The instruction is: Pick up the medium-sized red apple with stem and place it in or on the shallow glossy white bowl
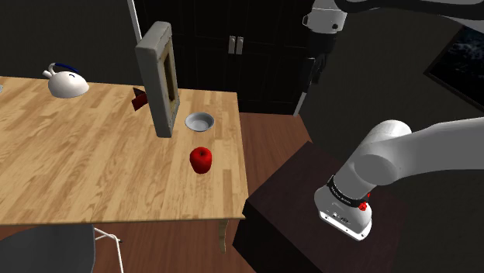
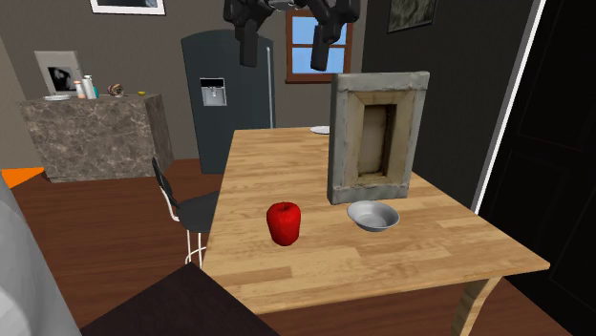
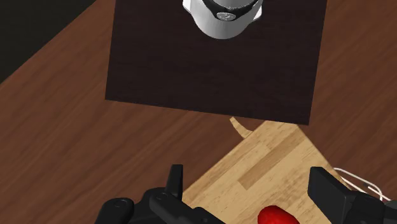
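Shoulder view: set high beside the stand (image 1: pixel 310 202), it looks down across the worktop's width from beyond the long side where the chair is, at middle distance.
Second exterior view: low and close at the edge nearest the stand, it faces along the worktop's length toward a fridge (image 2: pixel 215 124).
Wrist view: mounted on the claw (image 3: pixel 250 179), high up, it looks straight down on the stand, the floor (image 3: pixel 57 146) and the worktop's nearest corner.
Shared: both exterior views take in the apple (image 1: pixel 202 160), the bowl (image 1: pixel 199 121) and the upright frame (image 1: pixel 159 77). The wrist view catches the apple's edge.
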`<state>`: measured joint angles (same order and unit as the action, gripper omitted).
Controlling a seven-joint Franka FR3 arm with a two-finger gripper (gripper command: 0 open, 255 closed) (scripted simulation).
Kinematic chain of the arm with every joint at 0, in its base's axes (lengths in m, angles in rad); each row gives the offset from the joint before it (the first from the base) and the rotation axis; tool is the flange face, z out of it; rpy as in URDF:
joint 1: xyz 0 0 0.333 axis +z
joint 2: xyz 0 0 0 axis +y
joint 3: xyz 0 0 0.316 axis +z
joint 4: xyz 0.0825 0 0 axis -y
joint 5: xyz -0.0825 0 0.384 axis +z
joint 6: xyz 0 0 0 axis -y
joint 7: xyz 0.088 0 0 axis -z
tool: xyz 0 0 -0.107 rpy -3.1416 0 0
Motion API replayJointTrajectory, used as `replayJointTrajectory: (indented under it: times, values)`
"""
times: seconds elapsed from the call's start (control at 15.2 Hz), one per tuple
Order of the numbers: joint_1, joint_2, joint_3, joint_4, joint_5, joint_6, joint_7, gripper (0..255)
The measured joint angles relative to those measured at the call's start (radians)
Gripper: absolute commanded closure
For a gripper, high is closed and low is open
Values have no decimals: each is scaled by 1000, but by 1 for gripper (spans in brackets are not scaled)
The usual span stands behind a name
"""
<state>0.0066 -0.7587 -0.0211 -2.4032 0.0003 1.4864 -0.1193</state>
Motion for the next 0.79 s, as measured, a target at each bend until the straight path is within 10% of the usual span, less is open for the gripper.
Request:
replayJointTrajectory:
  times: [0.79]
  values:
    - [39,165,158,-127,97,347,208,0]
